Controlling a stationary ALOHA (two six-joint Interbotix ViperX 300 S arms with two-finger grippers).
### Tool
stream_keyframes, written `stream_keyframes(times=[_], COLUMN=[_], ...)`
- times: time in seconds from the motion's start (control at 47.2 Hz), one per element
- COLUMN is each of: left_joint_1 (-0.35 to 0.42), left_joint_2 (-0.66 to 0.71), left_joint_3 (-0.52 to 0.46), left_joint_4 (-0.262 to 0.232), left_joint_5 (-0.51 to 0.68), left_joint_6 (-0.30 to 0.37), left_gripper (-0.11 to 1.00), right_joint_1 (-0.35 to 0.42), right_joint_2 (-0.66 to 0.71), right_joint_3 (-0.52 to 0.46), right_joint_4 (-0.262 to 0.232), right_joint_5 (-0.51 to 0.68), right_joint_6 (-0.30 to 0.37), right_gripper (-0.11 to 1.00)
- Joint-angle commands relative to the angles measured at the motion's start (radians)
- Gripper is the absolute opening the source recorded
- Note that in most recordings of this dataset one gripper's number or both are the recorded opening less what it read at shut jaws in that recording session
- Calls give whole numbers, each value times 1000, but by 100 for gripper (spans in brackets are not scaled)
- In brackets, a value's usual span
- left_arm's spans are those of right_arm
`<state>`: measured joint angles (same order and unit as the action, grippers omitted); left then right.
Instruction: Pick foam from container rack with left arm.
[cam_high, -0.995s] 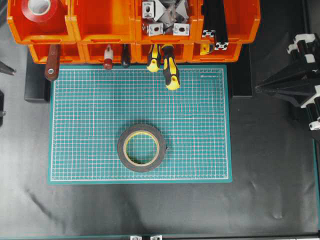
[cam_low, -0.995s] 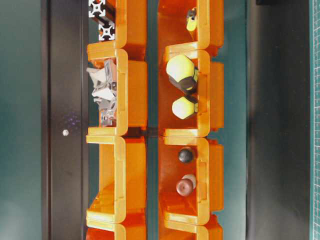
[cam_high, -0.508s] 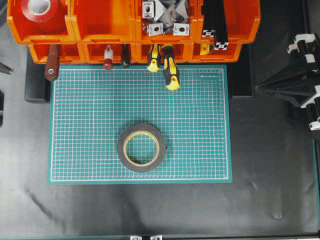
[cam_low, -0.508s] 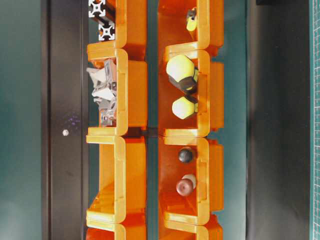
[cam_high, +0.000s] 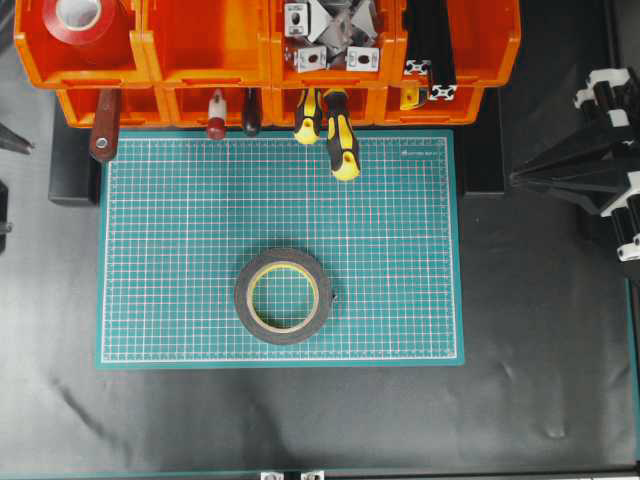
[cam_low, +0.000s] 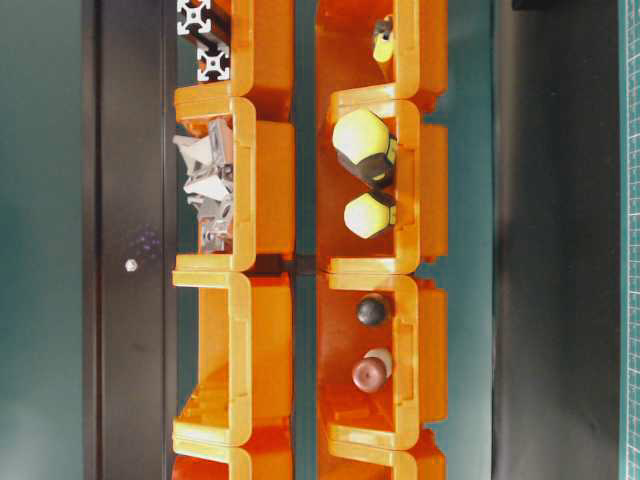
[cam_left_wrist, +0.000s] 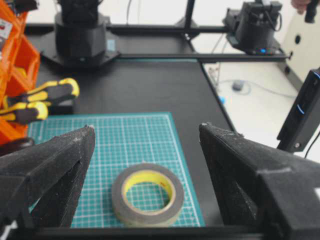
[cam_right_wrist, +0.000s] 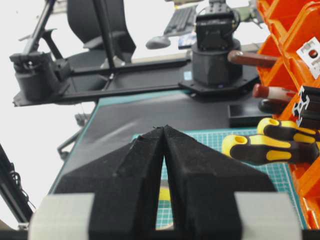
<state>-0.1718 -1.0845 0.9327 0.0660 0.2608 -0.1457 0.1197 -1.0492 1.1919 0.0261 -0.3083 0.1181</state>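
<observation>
Foam (cam_high: 283, 295): flat on green mat (cam_high: 180, 240), outside rack (cam_high: 200, 60) | left gripper (cam_left_wrist: 145, 150) spread wide, empty; right gripper (cam_right_wrist: 164, 145) closed, empty | likely light, slightly squashy; you should pinch across ring wall.

foam (cam_high: 284, 295): dark grey ring, cream-yellow liner; lying flat on the mat, well apart from the bins
container rack (cam_high: 205, 60): two rows of orange bins along the far edge; upper row larger

Workshop bench, orange tool bins (cam_high: 270, 60), cutting mat (cam_high: 180, 230)
</observation>
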Motion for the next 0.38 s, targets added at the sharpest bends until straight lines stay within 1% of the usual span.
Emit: stream_keyframes(times=[0.0,0.36], left_joint_1=[-2,-2], left_joint_2=[14,-18], left_joint_3=[-6,25], left_joint_4=[2,2], left_joint_5=[-14,-14], left_joint_6=[5,3], left_gripper=[81,81], right_joint_1=[2,2], right_joint_2=[11,8], right_joint_3=[-25,-23], right_joint_4=[-2,0], right_joint_5=[8,55], right_joint_6=[0,5], right_gripper=[-1,-1])
